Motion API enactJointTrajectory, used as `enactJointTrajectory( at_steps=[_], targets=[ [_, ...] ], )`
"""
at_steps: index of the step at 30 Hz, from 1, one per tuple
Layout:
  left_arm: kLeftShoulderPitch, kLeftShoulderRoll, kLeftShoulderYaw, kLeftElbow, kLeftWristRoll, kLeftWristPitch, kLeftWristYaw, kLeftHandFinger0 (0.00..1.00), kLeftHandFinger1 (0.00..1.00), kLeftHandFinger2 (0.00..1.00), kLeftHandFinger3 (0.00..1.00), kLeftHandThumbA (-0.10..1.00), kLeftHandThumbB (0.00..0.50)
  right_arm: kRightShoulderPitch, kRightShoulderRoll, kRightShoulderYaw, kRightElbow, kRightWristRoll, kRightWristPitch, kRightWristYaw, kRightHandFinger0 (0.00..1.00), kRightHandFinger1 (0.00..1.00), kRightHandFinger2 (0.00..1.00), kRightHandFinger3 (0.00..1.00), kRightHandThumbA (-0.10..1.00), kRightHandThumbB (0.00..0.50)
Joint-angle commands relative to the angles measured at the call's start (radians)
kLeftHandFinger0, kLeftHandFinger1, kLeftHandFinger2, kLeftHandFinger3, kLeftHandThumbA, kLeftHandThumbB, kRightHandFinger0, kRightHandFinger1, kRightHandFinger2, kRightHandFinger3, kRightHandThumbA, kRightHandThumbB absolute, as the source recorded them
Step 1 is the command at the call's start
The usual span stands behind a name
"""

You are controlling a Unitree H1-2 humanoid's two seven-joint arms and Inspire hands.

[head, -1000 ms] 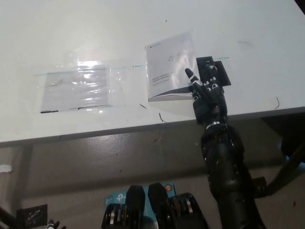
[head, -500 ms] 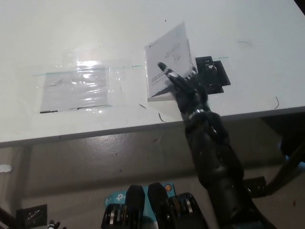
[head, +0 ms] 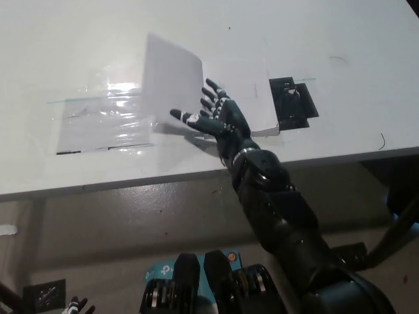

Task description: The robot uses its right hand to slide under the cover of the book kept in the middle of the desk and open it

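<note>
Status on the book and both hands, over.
Right hand open, fingers spread, propping the lifted cover. Book partly open on desk. Left hand only partly in view. Nothing blocking.

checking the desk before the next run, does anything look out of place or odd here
Nothing is damaged or spilled. The book lies askew, its cover lifted by the right hand. A clear plastic sheet lies left of it; a small black object sits at its right edge.

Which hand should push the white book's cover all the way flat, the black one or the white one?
The right. The black right hand is open under the lifted cover of the thin white book, fingers spread. The white left hand isn't clearly in view.
</note>
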Motion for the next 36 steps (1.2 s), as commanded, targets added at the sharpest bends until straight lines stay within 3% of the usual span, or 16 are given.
enactJointTrajectory(
  at_steps=[1,7,10,15,18,21,22,24,25,30,31,32,35,36],
  targets=[
    [-0.013,0.014,-0.005,-0.031,0.004,0.003,0.001,0.75,0.75,0.77,0.84,0.90,0.201,-0.051,-0.015,0.028,0.028,-0.083,-0.067,0.029,1.00,1.00,1.00,1.00,1.00,0.222],
    [-0.020,0.027,-0.013,-0.024,0.006,-0.002,-0.014,0.78,0.77,0.80,0.86,0.89,0.208,-0.045,-0.061,0.156,0.101,-0.232,-0.060,0.024,1.00,1.00,1.00,1.00,1.00,0.308],
    [-0.027,0.035,-0.016,-0.020,0.006,-0.007,-0.019,0.79,0.78,0.80,0.86,0.89,0.198,-0.062,-0.086,0.219,0.148,-0.285,-0.071,0.014,1.00,1.00,1.00,1.00,1.00,0.289],
    [-0.025,0.038,-0.016,-0.033,0.010,-0.005,-0.009,0.78,0.75,0.81,0.84,0.89,0.201,-0.107,-0.117,0.343,0.226,-0.393,-0.069,0.005,1.00,1.00,1.00,1.00,1.00,0.328],
    [-0.029,0.040,-0.014,-0.026,0.011,-0.005,-0.006,0.78,0.75,0.80,0.85,0.89,0.208,-0.115,-0.113,0.347,0.229,-0.386,-0.052,0.003,1.00,1.00,1.00,1.00,1.00,0.341],
    [-0.021,0.038,-0.013,-0.017,0.012,-0.017,-0.012,0.78,0.75,0.80,0.86,0.90,0.195,-0.108,-0.103,0.314,0.224,-0.360,-0.049,0.016,1.00,1.00,1.00,1.00,1.00,0.310],
    [-0.018,0.035,-0.010,-0.025,0.007,-0.012,-0.009,0.78,0.75,0.80,0.86,0.90,0.188,-0.107,-0.098,0.303,0.223,-0.353,-0.051,0.022,1.00,1.00,0.99,1.00,1.00,0.342],
    [-0.011,0.033,-0.008,-0.034,0.000,-0.002,-0.010,0.80,0.76,0.82,0.88,0.92,0.177,-0.080,-0.081,0.212,0.155,-0.263,-0.048,0.052,1.00,1.00,1.00,1.00,1.00,0.299],
    [-0.011,0.035,-0.009,-0.031,0.000,-0.002,-0.014,0.80,0.76,0.82,0.89,0.93,0.179,-0.070,-0.075,0.184,0.124,-0.243,-0.035,0.059,1.00,1.00,1.00,1.00,1.00,0.302],
    [-0.006,0.028,-0.006,-0.011,0.000,-0.023,-0.022,0.76,0.75,0.79,0.86,0.90,0.196,0.038,-0.002,-0.066,-0.300,0.015,0.218,0.082,1.00,1.00,1.00,1.00,1.00,0.218],
    [-0.007,0.026,-0.004,-0.007,-0.001,-0.026,-0.022,0.76,0.75,0.78,0.86,0.90,0.196,0.037,0.001,-0.073,-0.302,0.007,0.227,0.087,1.00,1.00,1.00,1.00,1.00,0.218],
    [-0.004,0.021,0.000,-0.012,-0.003,-0.022,-0.012,0.75,0.75,0.77,0.84,0.89,0.200,0.059,0.020,-0.120,-0.413,0.069,0.291,0.070,1.00,1.00,1.00,1.00,1.00,0.248],
    [0.003,0.012,0.003,-0.019,-0.005,-0.018,-0.005,0.75,0.75,0.77,0.82,0.89,0.192,0.100,0.059,-0.239,-0.686,0.237,0.457,-0.014,1.00,1.00,1.00,1.00,1.00,0.238],
    [0.004,0.012,0.002,-0.019,-0.003,-0.020,-0.004,0.73,0.74,0.76,0.82,0.89,0.194,0.112,0.060,-0.267,-0.738,0.291,0.482,-0.021,1.00,1.00,1.00,1.00,1.00,0.257]
  ],
)
